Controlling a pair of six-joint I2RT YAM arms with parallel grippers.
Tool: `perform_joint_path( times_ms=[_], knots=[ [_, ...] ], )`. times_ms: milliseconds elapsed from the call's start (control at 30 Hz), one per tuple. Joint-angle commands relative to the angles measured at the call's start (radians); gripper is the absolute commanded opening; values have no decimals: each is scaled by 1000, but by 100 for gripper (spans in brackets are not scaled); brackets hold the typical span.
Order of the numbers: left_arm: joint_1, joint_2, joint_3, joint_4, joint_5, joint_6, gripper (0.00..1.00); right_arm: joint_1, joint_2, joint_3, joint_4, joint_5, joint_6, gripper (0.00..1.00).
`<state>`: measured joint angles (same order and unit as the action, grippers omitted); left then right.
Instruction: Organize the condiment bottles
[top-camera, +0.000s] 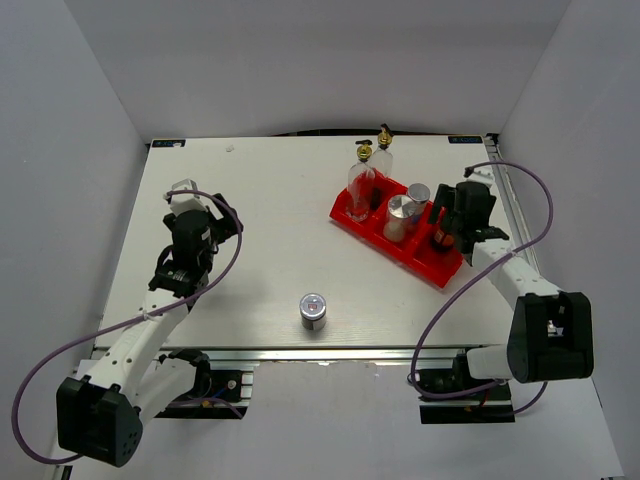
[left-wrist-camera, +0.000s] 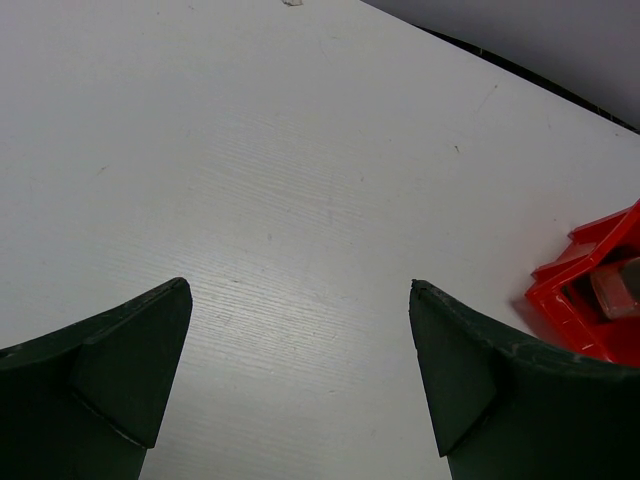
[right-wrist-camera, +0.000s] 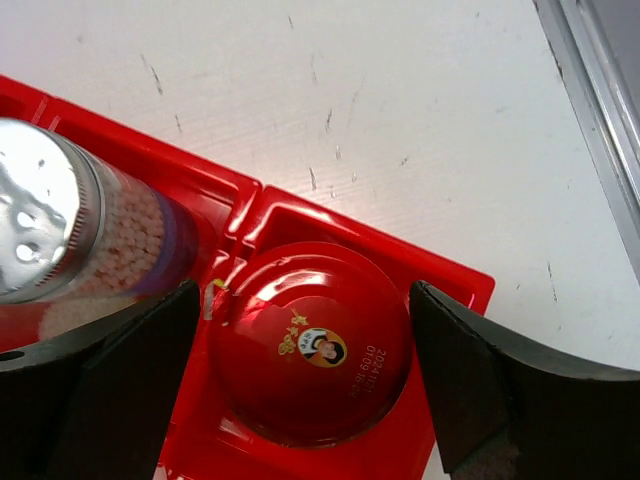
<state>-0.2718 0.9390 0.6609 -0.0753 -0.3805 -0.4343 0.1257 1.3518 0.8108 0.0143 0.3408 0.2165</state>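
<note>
Red-lidded jar (right-wrist-camera: 310, 345) in the tray (right-wrist-camera: 455, 282), likely rigid, slippery and breakable (probably glass), sits between the fingers of the wide-spread right claw (right-wrist-camera: 300, 290), best squeezed just below its lid.

Lower centre, the red-lidded jar (right-wrist-camera: 310, 340) is gleaming glossy in the shiny plastic tray (right-wrist-camera: 445, 275); the shaker (right-wrist-camera: 40, 225), left, is glinting metal; the matt table (right-wrist-camera: 350, 90) is showing scratches.

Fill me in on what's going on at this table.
A two-arm robot is loading a red tray. The right claw, open, straddles the red-lidded jar in the tray's end compartment. The left claw hangs open over the table, holding nothing. One silver-capped shaker stands alone near the front edge.
</note>
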Motion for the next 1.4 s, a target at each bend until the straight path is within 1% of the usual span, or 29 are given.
perform_joint_path(
  times_ms=[0, 133, 167, 267, 333, 433, 467, 500, 533, 567, 600, 633, 667, 700, 733, 767, 833, 867, 933, 1033, 1100, 1267, 1367],
  knots=[
    [5, -28, -12, -1, 8, 8, 98, -3, -54, 33, 84, 27, 0, 89],
    [5, -29, -10, 0, 17, 5, 98, -3, -100, 60, 26, 32, -8, 89],
    [5, -31, -10, -1, 18, 5, 98, -3, -123, 71, -12, 33, -3, 90],
    [5, -31, -9, -7, 9, 3, 98, 6, -190, 100, -106, -26, 6, 89],
    [5, -29, -4, -12, 3, 0, 98, 31, -238, 102, -131, -51, 11, 89],
    [5, -32, -3, -15, 8, -3, 98, 141, -325, 125, -218, -28, -31, 89],
    [5, -32, -4, -12, 12, -1, 98, 223, -336, 137, -241, -43, -48, 89],
    [5, -32, -6, -8, 15, -3, 98, 271, -345, 137, -269, -60, -61, 89],
    [5, -32, -7, -6, 20, -3, 98, 314, -353, 136, -281, -81, -71, 89],
    [5, -31, -6, -6, 22, -4, 98, 394, -358, 131, -289, -120, -92, 89],
    [5, -29, -6, -7, 22, -4, 98, 428, -358, 126, -293, -222, -100, 89],
    [5, -26, -4, -9, 22, -6, 98, 457, -350, 123, -290, -279, -106, 89],
    [5, -25, 0, -15, 22, -6, 98, 509, -341, 120, -290, -402, -130, 89],
    [5, -23, 0, -17, 22, -7, 98, 541, -330, 119, -289, -440, -143, 89],
    [5, -26, 2, -18, 23, -9, 98, 570, -298, 122, -296, -457, -155, 89],
    [5, -28, -1, -15, 28, -9, 98, 636, -278, 126, -301, -465, -176, 89],
    [5, -28, -7, -9, 37, -11, 98, 701, -214, 123, -289, -454, -212, 89],
    [5, -26, -7, -6, 45, -11, 98, 751, -191, 125, -296, -488, -248, 89],
    [5, -25, -3, -15, 40, -11, 98, 820, -131, 136, -322, -497, -301, 89],
    [5, -31, -6, -14, 35, -11, 98, 870, -85, 142, -347, -493, -370, 89],
    [5, -34, -9, -9, 41, -11, 98, 899, -62, 139, -364, -540, -411, 89],
    [5, -34, -9, -8, 43, -6, 98, 925, 6, 152, -387, -579, -437, 89],
    [5, -32, -7, -12, 43, -4, 98, 947, 62, 172, -383, -559, -450, 89]
  ],
)
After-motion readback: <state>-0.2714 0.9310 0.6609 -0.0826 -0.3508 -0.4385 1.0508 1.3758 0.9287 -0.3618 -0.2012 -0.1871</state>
